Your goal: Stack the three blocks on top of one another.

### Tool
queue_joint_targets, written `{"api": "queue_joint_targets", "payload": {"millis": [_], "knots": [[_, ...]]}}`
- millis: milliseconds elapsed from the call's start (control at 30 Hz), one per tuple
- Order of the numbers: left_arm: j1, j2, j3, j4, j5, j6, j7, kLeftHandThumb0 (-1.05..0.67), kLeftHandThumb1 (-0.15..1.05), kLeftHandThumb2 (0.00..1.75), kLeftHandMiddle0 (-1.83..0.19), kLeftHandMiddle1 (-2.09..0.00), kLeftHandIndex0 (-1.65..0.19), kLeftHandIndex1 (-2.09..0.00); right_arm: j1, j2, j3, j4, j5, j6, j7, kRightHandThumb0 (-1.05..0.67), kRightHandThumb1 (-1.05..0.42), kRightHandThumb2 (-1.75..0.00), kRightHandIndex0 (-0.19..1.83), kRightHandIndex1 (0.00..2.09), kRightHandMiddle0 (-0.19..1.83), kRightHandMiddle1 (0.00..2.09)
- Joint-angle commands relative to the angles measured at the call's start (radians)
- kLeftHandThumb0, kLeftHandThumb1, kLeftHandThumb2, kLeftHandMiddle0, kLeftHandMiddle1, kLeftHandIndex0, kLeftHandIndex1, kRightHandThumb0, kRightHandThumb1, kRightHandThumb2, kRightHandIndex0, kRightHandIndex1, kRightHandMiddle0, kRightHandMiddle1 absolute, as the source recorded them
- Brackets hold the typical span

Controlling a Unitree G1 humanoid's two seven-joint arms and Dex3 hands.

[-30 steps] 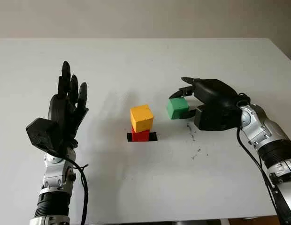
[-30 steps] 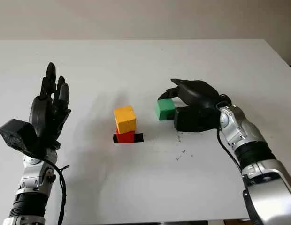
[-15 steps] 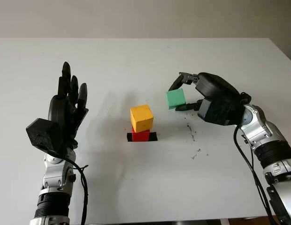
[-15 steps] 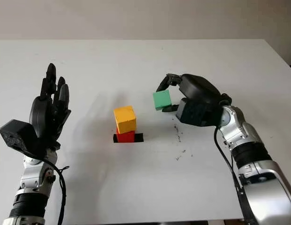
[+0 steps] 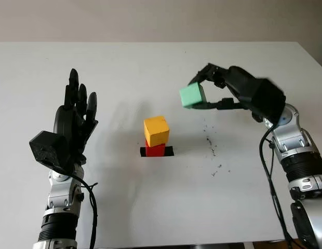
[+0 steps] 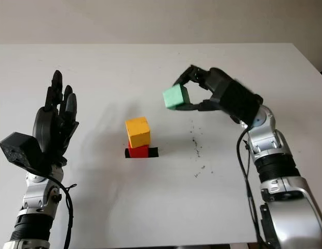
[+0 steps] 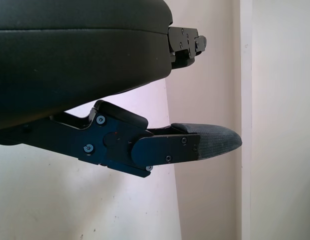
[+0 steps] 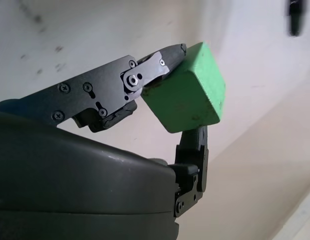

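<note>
Bright, even daylight on the matte white desk (image 5: 150, 207), no hard glare. Soft shadows fall to the right of things: a faint one right of the yellow wooden cube (image 5: 156, 130), another on the desk right of the raised black left hand (image 5: 72, 122). The black right hand (image 5: 239, 93) is motion-blurred along its shell. Right wrist view: green wooden cube (image 8: 187, 95) sharp, background soft, pale and washed out.

The yellow block (image 5: 156, 130) hides most of the red block (image 5: 156, 150). The right hand (image 5: 239, 93) is blurred; the desk (image 5: 150, 197) is cut at its near edge.
</note>
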Motion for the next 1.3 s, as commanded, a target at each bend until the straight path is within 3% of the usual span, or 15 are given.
{"api": "queue_joint_targets", "payload": {"millis": [0, 400, 600, 1000, 1267], "knots": [[0.01, 0.003, -0.001, -0.02, 0.003, 0.002, 0.004, -0.73, 1.05, 0.45, 0.03, -0.06, 0.05, -0.06, -0.023, 0.014, -0.029, -0.053, 0.049, 0.068, 0.035, -0.4, -0.95, -0.05, 0.23, 0.04, 0.24, 1.64], [0.011, 0.003, -0.004, -0.014, 0.009, -0.007, 0.003, -0.74, 1.05, 0.45, 0.03, -0.05, 0.05, -0.06, -0.004, 0.079, -0.085, -0.313, 0.266, 0.488, 0.109, -0.43, -0.99, -0.06, 0.17, 0.02, 0.22, 1.75], [0.013, 0.002, -0.005, -0.021, 0.018, 0.004, 0.013, -0.75, 1.05, 0.45, 0.04, -0.05, 0.06, -0.05, 0.031, 0.116, -0.117, -0.4, 0.381, 0.619, 0.119, -0.43, -1.03, -0.06, 0.21, 0.05, 0.16, 1.8], [0.01, -0.004, -0.003, -0.01, 0.009, -0.008, 0.01, -0.75, 1.05, 0.45, 0.03, -0.06, 0.05, -0.06, 0.075, 0.162, -0.066, -0.424, 0.407, 0.663, 0.131, -0.4, -1.02, -0.05, 0.21, 0.04, 0.18, 1.78], [0.011, -0.005, -0.003, -0.014, 0.008, -0.003, 0.01, -0.76, 1.05, 0.44, 0.03, -0.06, 0.05, -0.06, 0.099, 0.167, 0.01, -0.393, 0.289, 0.546, 0.103, -0.41, -0.96, -0.04, 0.2, 0.04, 0.26, 1.74]]}}
